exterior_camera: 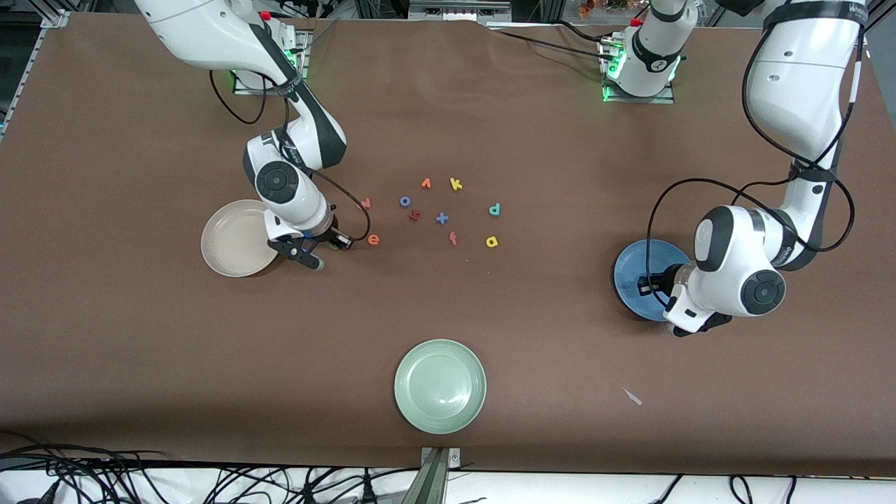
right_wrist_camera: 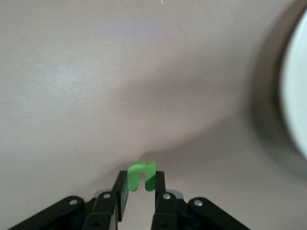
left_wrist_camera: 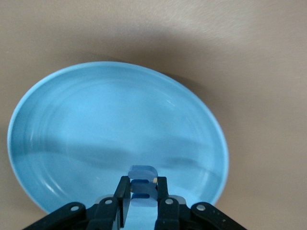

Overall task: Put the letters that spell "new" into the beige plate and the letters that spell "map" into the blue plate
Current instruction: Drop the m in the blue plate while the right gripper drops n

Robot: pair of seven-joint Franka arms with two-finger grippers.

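Both sets of jaws are pinched shut on letters you are carrying: your left gripper point(left_wrist_camera: 143, 191) holds the blue m point(left_wrist_camera: 142, 178) over the blue plate point(left_wrist_camera: 62, 120), and your right gripper point(right_wrist_camera: 140, 189) holds the green n point(right_wrist_camera: 141, 175) over bare table just beside the beige plate point(exterior_camera: 234, 238). Nearest the front camera sits a pale green plate point(exterior_camera: 439, 386), not part of the job. Farther up lie the loose letters: the orange e point(exterior_camera: 374, 239), yellow a point(exterior_camera: 491, 242), teal p point(exterior_camera: 494, 208), and a reddish letter near the right arm, probably the w point(exterior_camera: 365, 204). These plastic pieces look small, smooth and hard, so grip each gently across its flat sides. No brand or label is readable.
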